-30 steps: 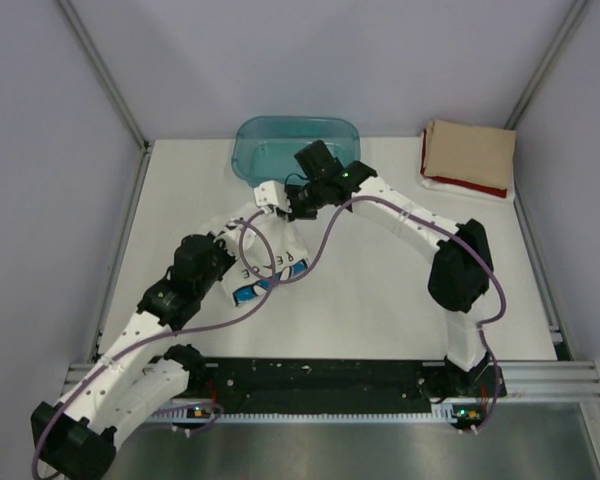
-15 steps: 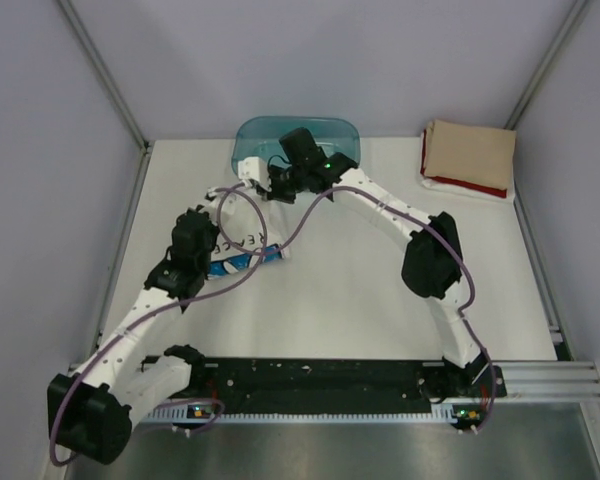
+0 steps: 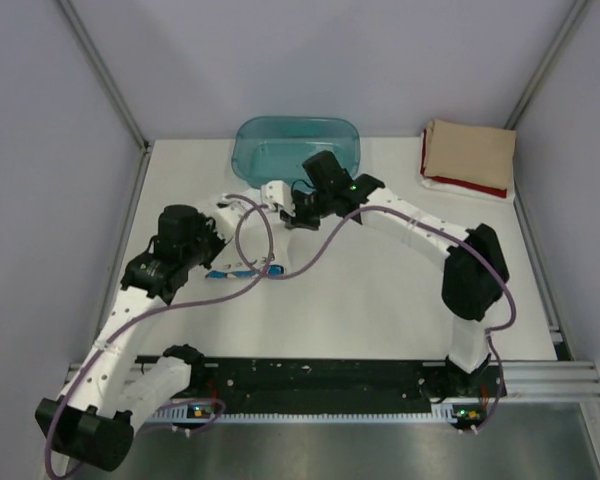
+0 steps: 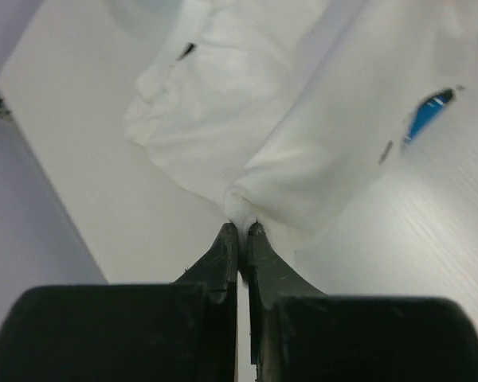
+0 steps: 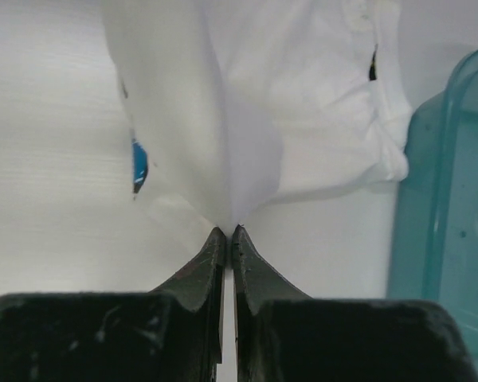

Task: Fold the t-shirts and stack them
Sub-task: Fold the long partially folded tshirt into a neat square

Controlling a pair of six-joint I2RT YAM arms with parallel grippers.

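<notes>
- Bright, even light from overhead; the white table [image 3: 380,300] carries only faint, soft-edged shadows.
- The overhead view is sharp throughout.
- Wrist views: the white t-shirt [image 4: 303,143] is nearly washed out; the left gripper [image 4: 239,231] and right gripper [image 5: 228,232] are blurred close up.

Pale lilac walls [image 3: 310,60] around my workspace, silver corner posts [image 3: 104,72], white table [image 3: 380,300], brushed metal ledge [image 3: 380,450] nearest me, soft even light.
</notes>
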